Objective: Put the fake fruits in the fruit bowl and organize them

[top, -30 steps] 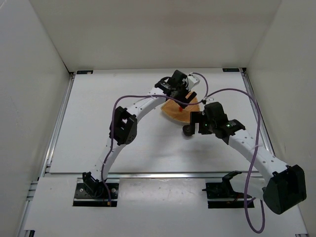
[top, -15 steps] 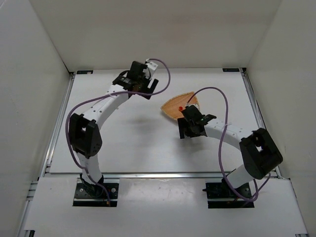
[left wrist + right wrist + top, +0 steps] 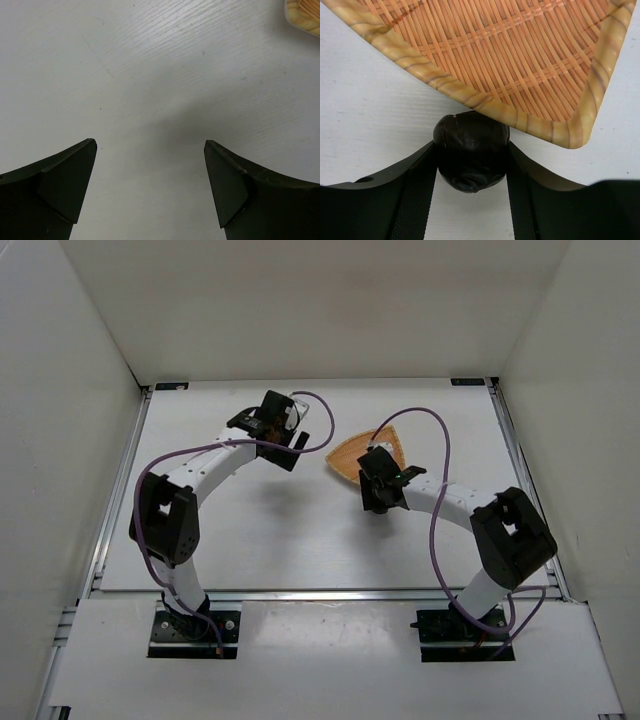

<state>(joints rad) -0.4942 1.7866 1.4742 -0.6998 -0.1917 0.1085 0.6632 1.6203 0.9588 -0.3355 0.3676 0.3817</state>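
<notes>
Looking around the woven fruit bowl first, we see white table on every side of it, enclosure walls beyond, and a purple cable looping over the bowl's right side. Nothing lies between the bowl and the right gripper except the dark brown fruit, which sits on the table outside the bowl, right against the rim near one corner. That gripper's two fingers are pressed onto the fruit's sides, pinching it. From above, the right arm is folded sharply at the elbow, its forearm running left and low to the bowl's near edge. Our left gripper hangs over bare table with its fingers spread wide and nothing between them; only a corner of the bowl shows at the edge of its view. The left arm arches up from its base and bends right, ending well apart from the bowl's left side.
</notes>
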